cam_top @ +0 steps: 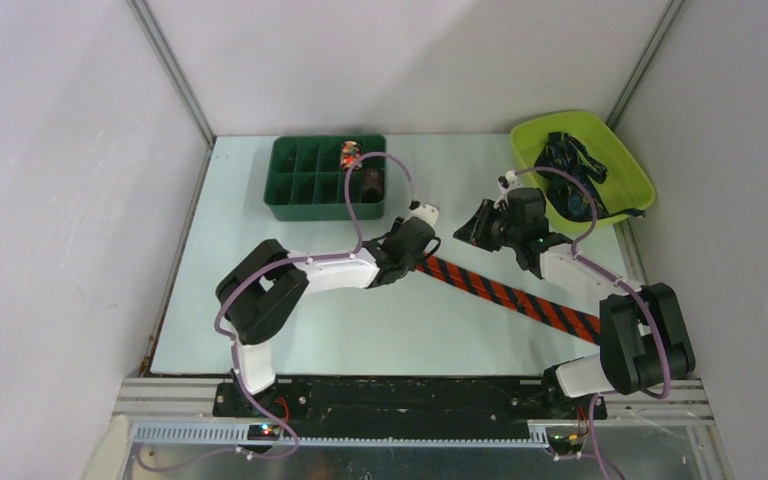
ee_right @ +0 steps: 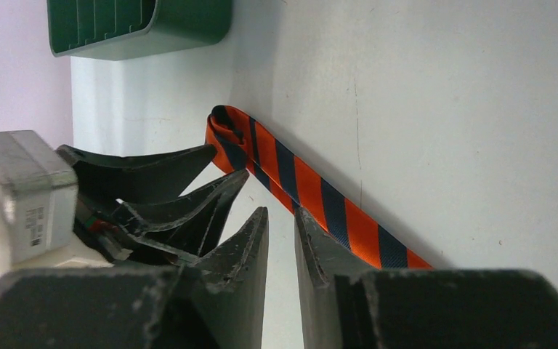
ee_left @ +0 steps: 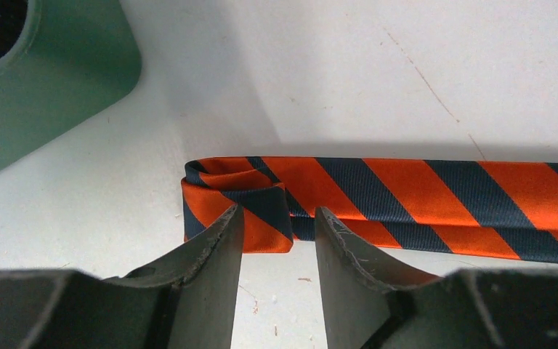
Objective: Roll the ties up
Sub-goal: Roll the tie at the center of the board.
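Note:
A red-orange tie with dark diagonal stripes [cam_top: 505, 292] lies flat and slants from mid-table toward the near right. Its far end is folded over into a small flat loop [ee_left: 240, 196], also seen as the loop [ee_right: 225, 134]. My left gripper [ee_left: 277, 212] is open, its fingertips [ee_left: 225, 236] at the loop's near edge with nothing gripped. It sits at the tie's end [cam_top: 432, 243]. My right gripper [ee_right: 281, 214] stands narrowly open and empty beside the strip [ee_right: 312, 193], just right of the left gripper [cam_top: 472, 228]. Dark patterned ties [cam_top: 570, 170] are heaped in a lime bin.
A dark green compartment tray [cam_top: 285, 200] stands at the back left and holds a small orange roll [cam_top: 350, 153] and a dark roll [cam_top: 371, 182]. Its corner [ee_left: 58, 80] is close to the left gripper. The lime bin [cam_top: 640, 175] sits at the back right. Walls enclose the table.

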You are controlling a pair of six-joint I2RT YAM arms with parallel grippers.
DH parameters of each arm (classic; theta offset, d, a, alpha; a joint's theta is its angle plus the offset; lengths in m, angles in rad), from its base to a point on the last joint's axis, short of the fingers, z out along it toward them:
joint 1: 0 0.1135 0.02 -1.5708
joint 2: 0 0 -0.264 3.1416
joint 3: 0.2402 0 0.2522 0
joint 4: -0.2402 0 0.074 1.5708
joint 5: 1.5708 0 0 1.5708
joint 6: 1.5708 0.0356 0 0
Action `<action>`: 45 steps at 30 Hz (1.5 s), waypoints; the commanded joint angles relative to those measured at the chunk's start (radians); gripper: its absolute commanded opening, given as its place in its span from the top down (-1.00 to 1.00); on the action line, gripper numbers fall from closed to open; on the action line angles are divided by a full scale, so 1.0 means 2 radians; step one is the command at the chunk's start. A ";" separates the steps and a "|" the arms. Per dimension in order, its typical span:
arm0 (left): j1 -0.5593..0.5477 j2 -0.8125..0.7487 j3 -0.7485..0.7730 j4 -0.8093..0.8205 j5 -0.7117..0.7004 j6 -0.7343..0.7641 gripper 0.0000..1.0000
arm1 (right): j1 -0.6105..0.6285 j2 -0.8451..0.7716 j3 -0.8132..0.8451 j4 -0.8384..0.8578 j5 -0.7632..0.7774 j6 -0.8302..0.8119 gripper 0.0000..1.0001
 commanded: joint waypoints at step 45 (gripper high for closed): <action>0.188 -0.108 -0.109 0.093 0.219 -0.163 0.13 | 0.124 0.247 0.150 0.078 -0.053 0.050 0.77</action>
